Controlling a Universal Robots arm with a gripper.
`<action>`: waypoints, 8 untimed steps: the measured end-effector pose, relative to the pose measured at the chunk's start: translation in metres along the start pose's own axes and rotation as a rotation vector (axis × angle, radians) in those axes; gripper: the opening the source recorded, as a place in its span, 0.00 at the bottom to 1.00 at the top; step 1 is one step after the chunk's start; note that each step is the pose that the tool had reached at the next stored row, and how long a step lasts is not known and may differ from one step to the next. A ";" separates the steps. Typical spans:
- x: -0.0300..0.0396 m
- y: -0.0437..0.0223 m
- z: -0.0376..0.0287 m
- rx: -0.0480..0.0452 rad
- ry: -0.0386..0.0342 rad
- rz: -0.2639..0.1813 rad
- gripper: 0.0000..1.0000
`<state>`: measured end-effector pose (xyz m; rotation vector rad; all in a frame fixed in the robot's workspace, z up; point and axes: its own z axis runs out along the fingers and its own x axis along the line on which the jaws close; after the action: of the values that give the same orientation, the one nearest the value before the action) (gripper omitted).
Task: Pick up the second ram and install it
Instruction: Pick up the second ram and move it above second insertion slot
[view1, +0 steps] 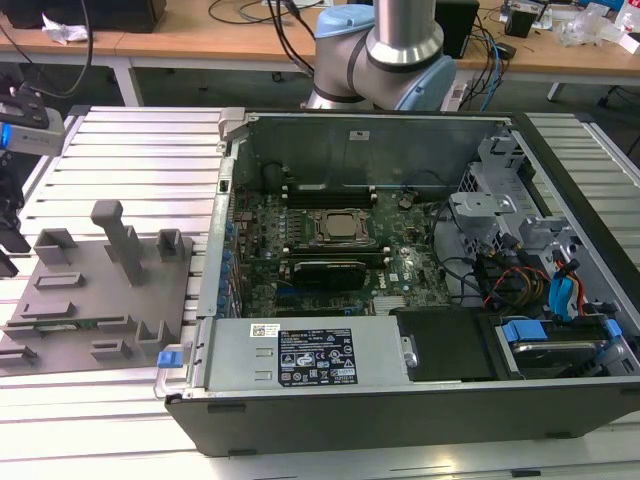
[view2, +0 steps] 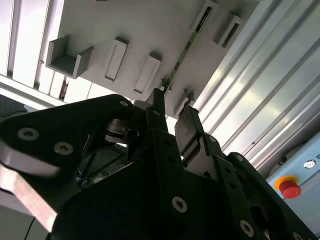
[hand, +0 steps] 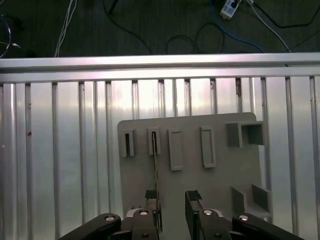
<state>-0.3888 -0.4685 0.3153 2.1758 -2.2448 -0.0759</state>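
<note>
Ram (hand: 155, 170) stands on edge in the fixture (hand: 215, 180); the released gripper (hand: 171, 196) hangs over it, off-centre, so I'd centre before clamping squarely on both faces.

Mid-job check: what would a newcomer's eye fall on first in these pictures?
The open computer case, motherboard exposed, dominates the middle of the exterior view. On that view's left lies the gray fixture. In both wrist views the open gripper hovers over it, with the thin second ram standing on edge in its slots beside one finger.
</note>
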 end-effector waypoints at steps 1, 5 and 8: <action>0.0001 -0.0001 0.0019 0.0000 0.0000 0.000 0.36; 0.0002 -0.0003 0.0066 -0.0001 0.0001 0.000 0.36; 0.0002 -0.0004 0.0089 0.0000 0.0001 0.000 0.36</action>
<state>-0.3888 -0.4685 0.3064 2.1758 -2.2447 -0.0758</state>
